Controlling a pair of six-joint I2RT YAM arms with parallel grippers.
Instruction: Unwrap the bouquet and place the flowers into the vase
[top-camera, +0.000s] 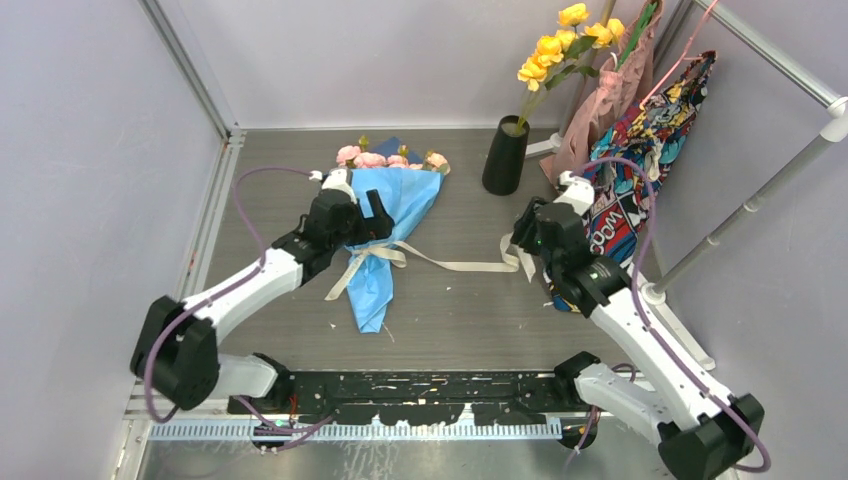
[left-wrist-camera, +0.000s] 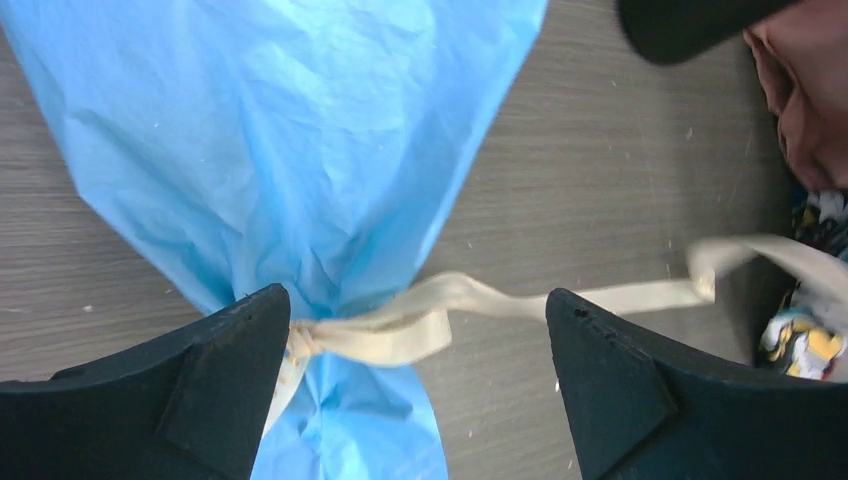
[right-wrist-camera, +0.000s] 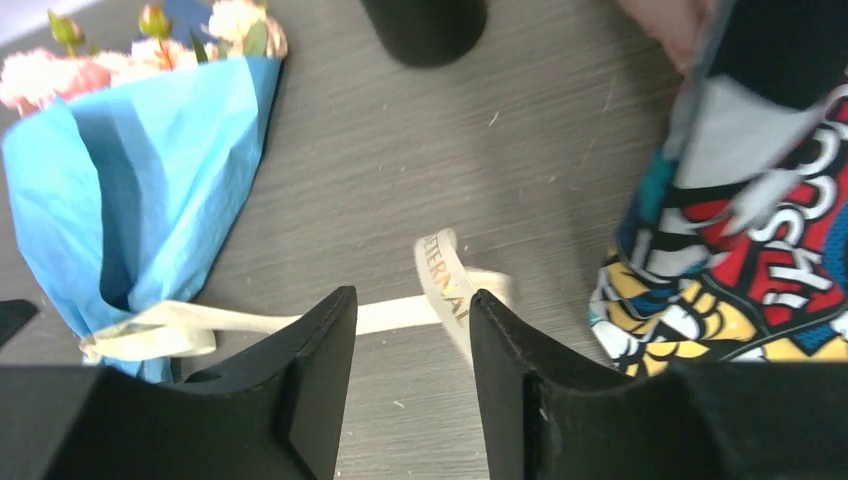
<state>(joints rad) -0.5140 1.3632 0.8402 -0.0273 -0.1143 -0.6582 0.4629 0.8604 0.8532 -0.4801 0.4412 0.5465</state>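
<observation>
Roughly at the middle of the tabletop (top-camera: 450, 330) the bouquet (top-camera: 392, 215) lies flat, flowers (top-camera: 385, 158) toward the back edge, the black vase (top-camera: 505, 155) standing to its right. The left pincer (left-wrist-camera: 418, 305) gapes wide astride the tied neck; the right pincer (right-wrist-camera: 412, 300) stands parted over the trailing ribbon (right-wrist-camera: 385, 315).

A comic-print bag (top-camera: 640, 190) hangs just right of the right gripper (right-wrist-camera: 412, 300); yellow flowers (top-camera: 550, 46) and a pink cloth (top-camera: 600, 108) are farther ahead.
</observation>
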